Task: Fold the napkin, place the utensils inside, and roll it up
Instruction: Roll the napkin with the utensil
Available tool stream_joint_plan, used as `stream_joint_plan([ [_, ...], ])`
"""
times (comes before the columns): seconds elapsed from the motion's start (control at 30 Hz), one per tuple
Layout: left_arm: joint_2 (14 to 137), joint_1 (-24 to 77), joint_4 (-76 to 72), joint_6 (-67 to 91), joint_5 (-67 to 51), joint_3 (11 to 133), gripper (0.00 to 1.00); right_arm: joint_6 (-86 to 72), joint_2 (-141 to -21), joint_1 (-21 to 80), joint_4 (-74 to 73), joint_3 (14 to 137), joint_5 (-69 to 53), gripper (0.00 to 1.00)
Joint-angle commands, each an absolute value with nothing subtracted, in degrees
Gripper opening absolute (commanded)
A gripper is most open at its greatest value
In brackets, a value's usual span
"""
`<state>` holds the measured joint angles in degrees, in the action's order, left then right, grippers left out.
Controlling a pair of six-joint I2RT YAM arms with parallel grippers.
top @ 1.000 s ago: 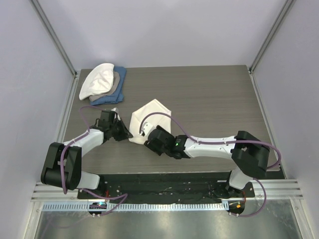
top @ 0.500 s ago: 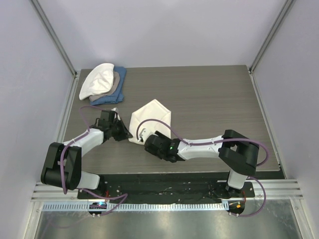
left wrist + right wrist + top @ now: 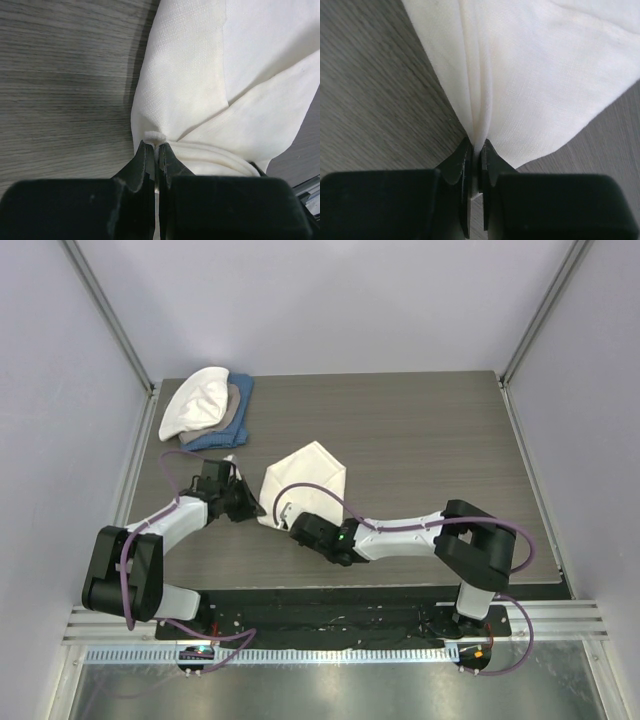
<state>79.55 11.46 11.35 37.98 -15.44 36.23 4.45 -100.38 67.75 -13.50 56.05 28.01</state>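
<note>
The cream napkin (image 3: 305,475) lies folded on the wooden table, its near-left corner bunched between the two arms. My left gripper (image 3: 256,510) is shut on a pinched fold at that corner; in the left wrist view the napkin (image 3: 200,75) rises from the closed tips of this gripper (image 3: 155,144). My right gripper (image 3: 287,522) is shut on the near edge just right of it. In the right wrist view a ridge of the napkin (image 3: 545,65) runs into the closed jaws of the right gripper (image 3: 476,148). The utensils are out of view.
A stack of white, tan and blue cloths (image 3: 207,408) sits at the far left corner. Grey walls with metal posts close in the table (image 3: 440,440) on three sides. The black mounting rail (image 3: 330,615) runs along the near edge.
My right gripper has closed onto the napkin's near edge, and its arm has shifted a little to the left. The left arm has kept its grip and has not moved.
</note>
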Motion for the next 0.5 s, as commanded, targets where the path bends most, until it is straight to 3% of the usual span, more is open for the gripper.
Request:
stream_joint_plan([
  [0.0, 79.8, 11.1, 13.4, 35.7, -11.9, 38.4, 0.00, 4.6, -101.5, 67.2, -20.3, 60.7, 15.8, 0.10],
  [0.37, 80.4, 11.1, 15.6, 34.5, -7.6, 39.0, 0.00, 1.5, -108.9, 54.1, -29.4, 67.7, -26.9, 0.04],
  [0.47, 81.6, 11.1, 15.7, 34.5, -7.1, 39.2, 0.00, 1.5, -112.1, 50.8, -28.6, 66.7, -33.0, 0.04],
])
